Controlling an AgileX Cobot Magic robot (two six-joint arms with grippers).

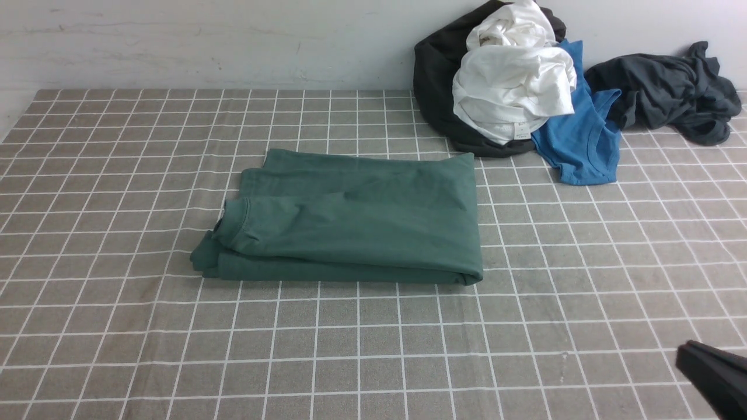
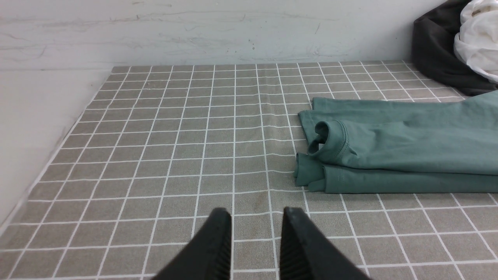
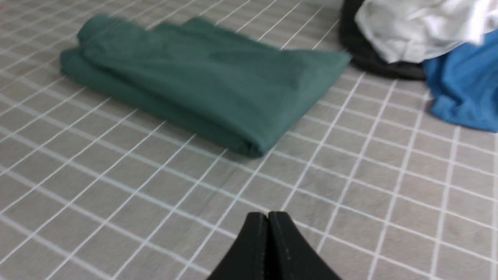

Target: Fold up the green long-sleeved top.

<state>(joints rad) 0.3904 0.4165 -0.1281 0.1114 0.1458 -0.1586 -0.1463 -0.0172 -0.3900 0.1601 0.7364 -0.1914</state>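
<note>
The green long-sleeved top (image 1: 356, 224) lies folded into a flat rectangle at the table's middle, a ribbed cuff showing at its left end; its neck label and logo are hidden. It also shows in the left wrist view (image 2: 397, 149) and the right wrist view (image 3: 202, 85). My left gripper (image 2: 255, 213) is open and empty, well above the cloth, short of the top's left end; it is out of the front view. My right gripper (image 3: 267, 214) is shut and empty, near the front right (image 1: 709, 367), away from the top.
A checked grey tablecloth (image 1: 373, 350) covers the table. At the back right lies a pile: a black garment (image 1: 435, 87), a white one (image 1: 513, 81), a bright blue shirt (image 1: 578, 140) and a dark grey garment (image 1: 671, 87). A white wall runs behind.
</note>
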